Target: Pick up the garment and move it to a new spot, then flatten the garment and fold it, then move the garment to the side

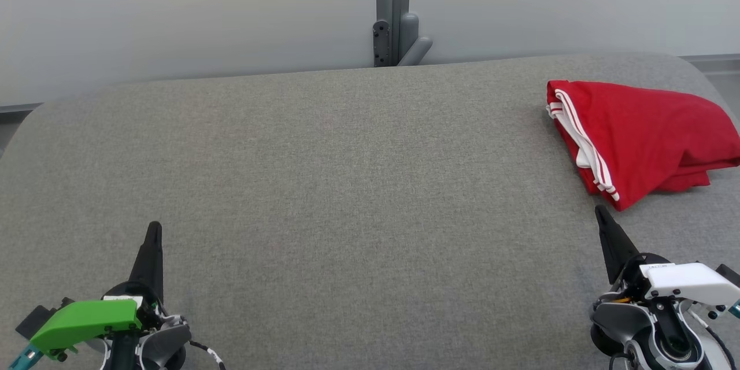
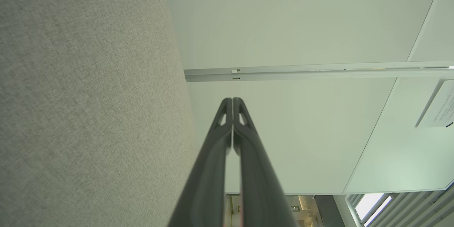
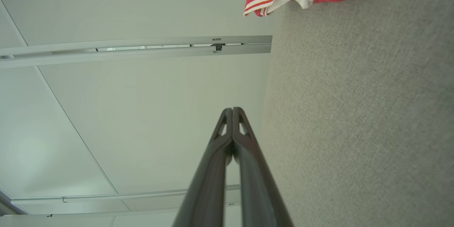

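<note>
The red garment [image 1: 642,139] with white stripes lies in a folded bundle at the right edge of the frame, on the grey tabletop [image 1: 347,185]. The left hand [image 1: 154,228], lower left, and the right hand [image 1: 599,211], lower right just below the garment, are both pinched closed and empty. Judging by the folds and the side spot, the task looks finished.

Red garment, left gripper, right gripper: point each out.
red garment [image 1: 642,127]: head view, middle of the red cloth.
left gripper [image 1: 154,225]: head view, tip of its shut fingers.
right gripper [image 1: 599,209]: head view, tip of its shut fingers.
</note>
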